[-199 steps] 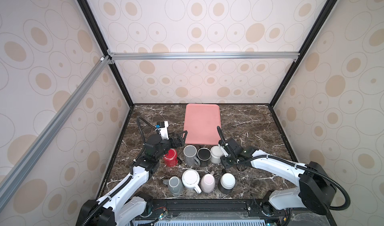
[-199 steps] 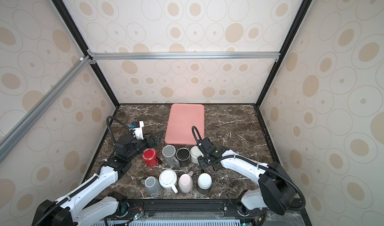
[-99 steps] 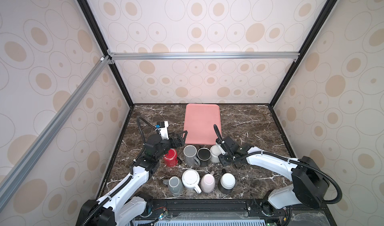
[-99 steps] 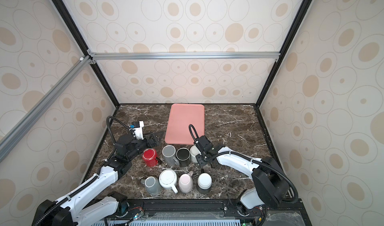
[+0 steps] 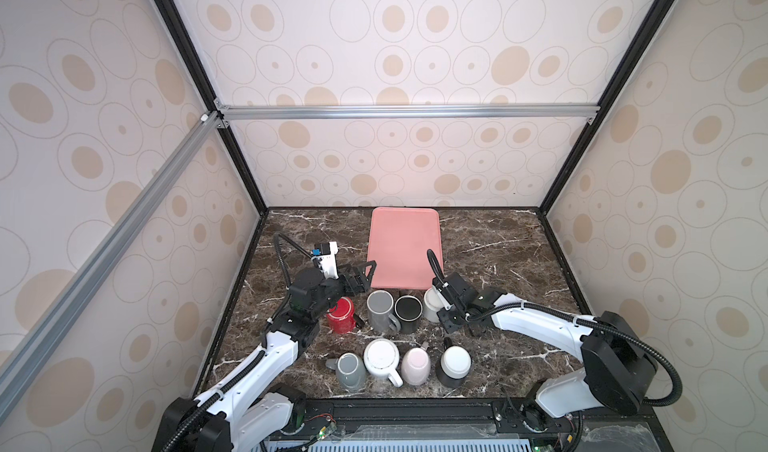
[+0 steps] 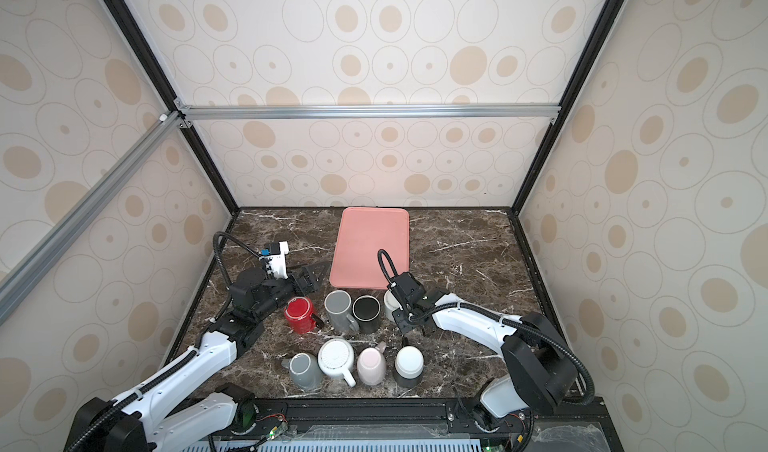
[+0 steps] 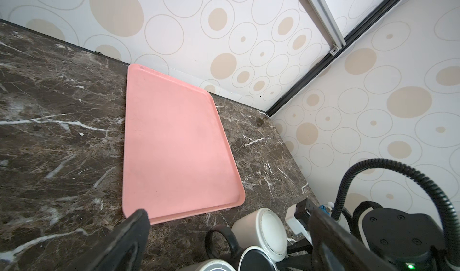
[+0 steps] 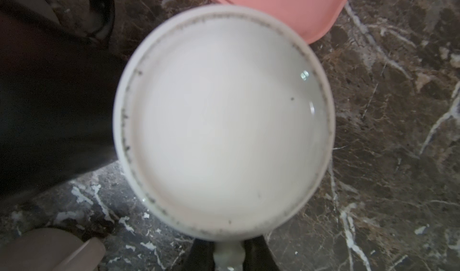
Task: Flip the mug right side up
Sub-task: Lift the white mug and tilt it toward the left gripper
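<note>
An off-white mug (image 8: 224, 118) stands upside down on the marble, base up, beside the near right corner of the pink tray (image 8: 286, 5). It also shows in both top views (image 5: 432, 302) (image 6: 390, 304) and in the left wrist view (image 7: 263, 228). My right gripper (image 8: 228, 254) is shut on the mug's handle, one dark finger (image 8: 202, 254) on each side of it. In both top views the right gripper (image 5: 444, 311) (image 6: 400, 312) sits low at the mug's right side. My left gripper (image 5: 359, 277) (image 7: 229, 217) hangs open and empty over the tray's near left corner.
Touching the off-white mug's left stand a black mug (image 5: 408, 308), a grey mug (image 5: 380, 304) and a red mug (image 5: 340, 315), all upside down. A front row holds a grey mug (image 5: 351, 371), a white mug (image 5: 381, 356), a pink mug (image 5: 415, 365) and a white-and-dark one (image 5: 455, 365).
My right gripper has edged left to the off-white mug and closed on its handle. The left arm has not moved.
</note>
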Robot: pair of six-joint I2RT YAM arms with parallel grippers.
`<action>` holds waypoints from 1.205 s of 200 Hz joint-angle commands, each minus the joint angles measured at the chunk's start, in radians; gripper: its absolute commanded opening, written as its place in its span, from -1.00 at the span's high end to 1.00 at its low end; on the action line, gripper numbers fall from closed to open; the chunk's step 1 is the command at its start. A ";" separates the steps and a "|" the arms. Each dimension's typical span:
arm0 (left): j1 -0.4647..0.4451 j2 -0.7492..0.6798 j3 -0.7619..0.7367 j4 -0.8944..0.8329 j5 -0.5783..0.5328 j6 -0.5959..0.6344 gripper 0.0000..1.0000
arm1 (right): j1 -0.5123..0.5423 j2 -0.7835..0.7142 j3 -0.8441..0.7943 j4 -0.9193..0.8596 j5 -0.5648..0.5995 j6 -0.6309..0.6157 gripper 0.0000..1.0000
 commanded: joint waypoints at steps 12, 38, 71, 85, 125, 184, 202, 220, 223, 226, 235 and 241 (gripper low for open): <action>-0.014 -0.007 0.009 0.105 0.010 -0.062 -0.99 | 0.001 -0.076 -0.016 0.002 0.105 0.037 1.00; -0.017 -0.007 -0.002 0.150 0.014 -0.096 -0.99 | -0.031 -0.175 -0.011 0.036 0.108 0.046 1.00; -0.016 0.014 0.019 0.171 0.076 -0.111 -0.99 | -0.056 -0.291 0.017 0.131 0.057 0.020 1.00; -0.017 0.029 0.016 0.213 0.113 -0.125 -0.99 | -0.056 -0.324 0.030 0.204 0.007 0.018 1.00; -0.019 0.097 -0.015 0.450 0.257 -0.214 -0.99 | -0.056 -0.319 0.059 0.528 -0.221 0.105 1.00; -0.052 0.148 -0.042 0.695 0.338 -0.278 -0.69 | -0.056 -0.186 0.118 0.972 -0.462 0.336 1.00; -0.054 0.160 -0.050 0.773 0.359 -0.308 -0.52 | -0.056 -0.133 0.141 1.058 -0.518 0.407 1.00; -0.055 0.167 -0.056 0.829 0.367 -0.329 -0.32 | -0.054 -0.093 0.139 1.161 -0.558 0.483 1.00; -0.055 0.169 -0.057 0.836 0.367 -0.331 -0.29 | -0.055 -0.088 0.139 1.176 -0.565 0.493 1.00; -0.054 0.170 -0.057 0.842 0.367 -0.335 -0.26 | -0.054 -0.082 0.139 1.187 -0.572 0.504 1.00; -0.054 0.172 -0.057 0.865 0.367 -0.345 -0.20 | -0.051 -0.069 0.143 1.216 -0.593 0.528 1.00; -0.055 0.175 -0.055 0.880 0.368 -0.352 -0.17 | -0.047 -0.061 0.145 1.225 -0.604 0.539 1.00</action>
